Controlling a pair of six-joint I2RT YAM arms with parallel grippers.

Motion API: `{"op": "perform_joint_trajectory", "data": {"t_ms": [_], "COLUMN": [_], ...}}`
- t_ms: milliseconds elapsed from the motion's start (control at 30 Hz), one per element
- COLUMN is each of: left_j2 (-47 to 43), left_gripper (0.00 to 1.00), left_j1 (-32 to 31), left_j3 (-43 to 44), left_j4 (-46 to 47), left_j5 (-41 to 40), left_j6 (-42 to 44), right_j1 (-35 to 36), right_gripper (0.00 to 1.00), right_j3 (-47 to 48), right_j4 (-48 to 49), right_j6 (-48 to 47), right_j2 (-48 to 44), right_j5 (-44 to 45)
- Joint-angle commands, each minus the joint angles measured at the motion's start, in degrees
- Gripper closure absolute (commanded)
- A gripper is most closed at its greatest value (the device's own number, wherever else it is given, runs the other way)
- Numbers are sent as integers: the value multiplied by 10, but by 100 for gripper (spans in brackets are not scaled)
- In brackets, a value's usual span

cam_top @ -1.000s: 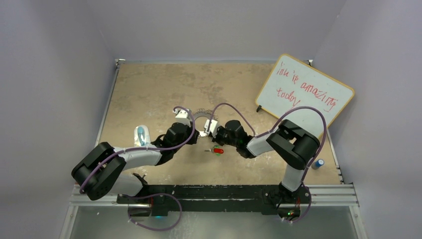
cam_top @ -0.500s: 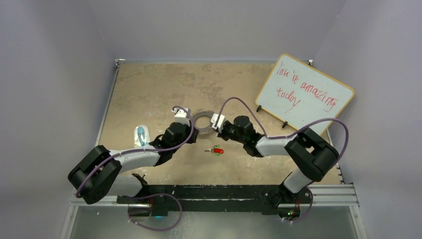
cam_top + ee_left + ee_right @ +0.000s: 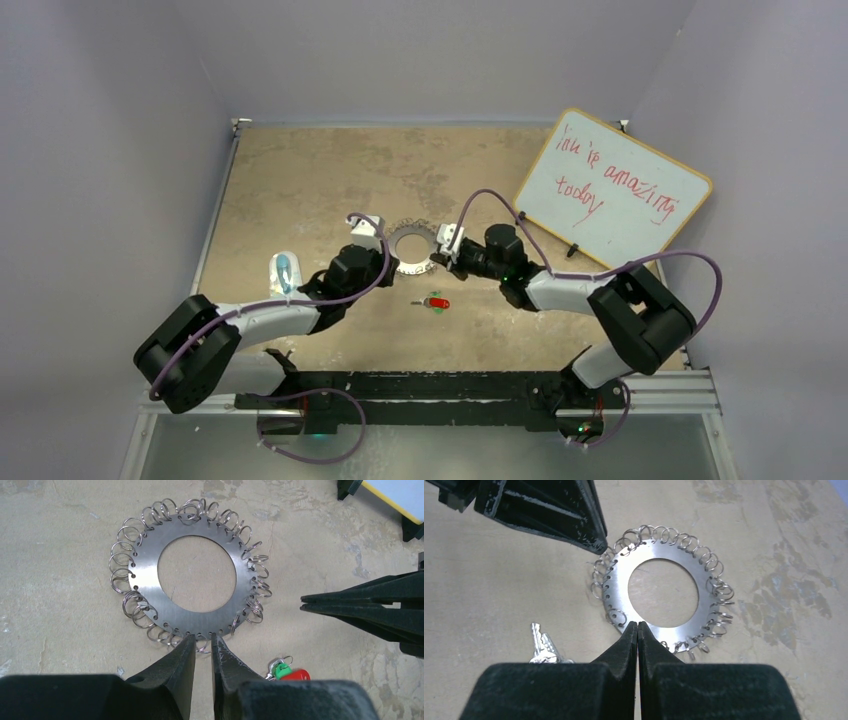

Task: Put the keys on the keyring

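The keyring (image 3: 412, 265), a flat silvery ring fringed with small loops, lies mid-table (image 3: 145, 575) (image 3: 616, 592). My left gripper (image 3: 393, 262) is at its near-left rim; in the left wrist view its jaws (image 3: 202, 639) stand narrowly apart with nothing caught between the tips. My right gripper (image 3: 437, 258) is shut with nothing in it, its tips (image 3: 637, 625) over the ring's right edge. The keys (image 3: 436, 302), red and green heads together, lie loose on the table just in front of the ring (image 3: 290, 672) (image 3: 541, 645).
A whiteboard (image 3: 612, 190) with red writing leans at the back right; its black foot (image 3: 350, 487) shows in the left wrist view. A clear bluish plastic object (image 3: 285, 270) lies left of the left arm. A small blue-capped cylinder (image 3: 640, 328) stands at the right edge.
My right arm has lifted its shut gripper, and more of the ring now shows. The ring has shifted slightly. The left gripper has barely moved.
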Motion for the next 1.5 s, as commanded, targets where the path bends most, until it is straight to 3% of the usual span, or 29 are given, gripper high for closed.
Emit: {"op": "perform_joint_trajectory", "data": {"t_ms": [0, 167, 367, 867, 1233, 1467], "left_j2": [-14, -15, -11, 24, 125, 234], "left_gripper": [85, 85, 85, 89, 89, 92], "left_j1": [-1, -1, -1, 0, 3, 3], "left_j3": [5, 5, 3, 21, 124, 231], "left_j4": [26, 28, 29, 21, 1, -38], "left_j5": [2, 6, 6, -19, 30, 69], "left_j6": [20, 16, 14, -16, -14, 9], "right_j1": [0, 0, 2, 29, 30, 30], "right_gripper": [100, 82, 66, 67, 69, 70], "right_j3": [17, 49, 60, 28, -38, -65], "right_j4": [-29, -75, -85, -23, 55, 84], "right_j6": [-8, -15, 14, 54, 110, 156], "right_j2": [8, 44, 55, 81, 47, 31], "right_j5": [-24, 29, 62, 124, 140, 137]}}
